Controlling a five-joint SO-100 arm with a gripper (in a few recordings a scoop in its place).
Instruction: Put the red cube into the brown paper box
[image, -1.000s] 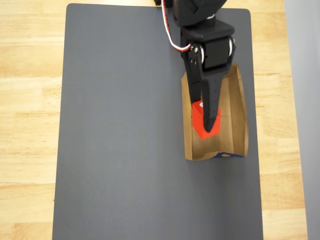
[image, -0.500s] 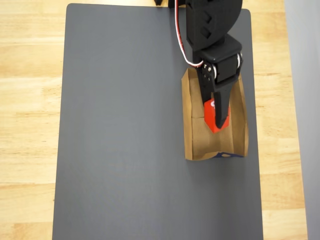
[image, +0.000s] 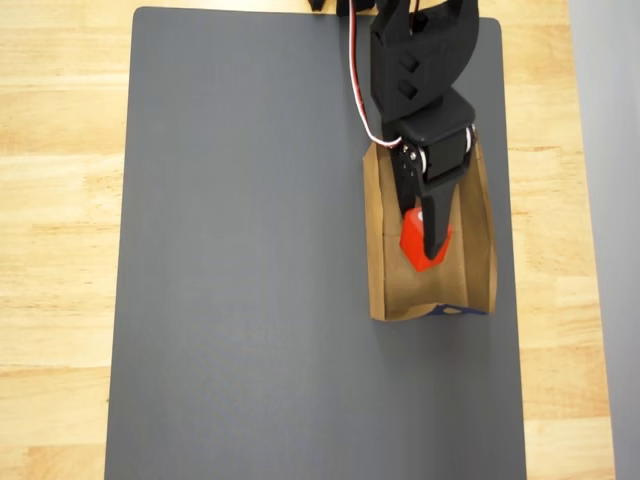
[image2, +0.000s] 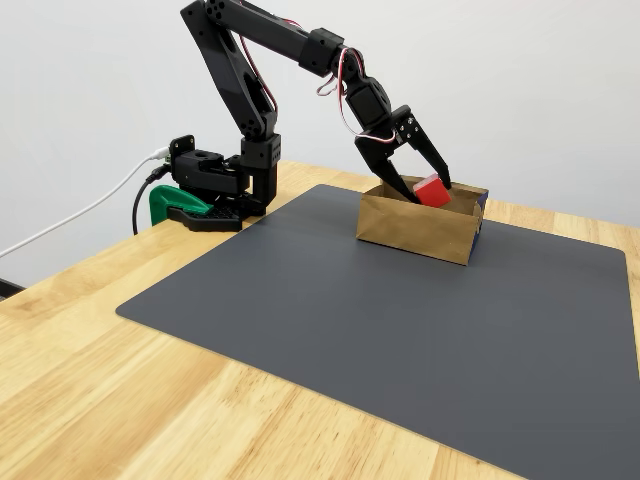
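I see the gripper (image2: 424, 186) spread apart above the brown paper box (image: 480, 250); the red cube (image: 424, 246) is still between the fingers, up near rim height. Risk: a finger at its 12 o'clock side catching it on withdrawal.

Creased kraft-paper box (image: 478, 250), matt grey mat (image: 250, 250), pale wood table (image: 60, 200)

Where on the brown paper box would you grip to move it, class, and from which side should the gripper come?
Judging by its shape, pinch a long side wall of the brown paper box from above, one finger inside and one outside. The thin upright wall suits this; the box looks too wide to span. The gripper and red cube sit mid-box, so take the wall near the bluish end.
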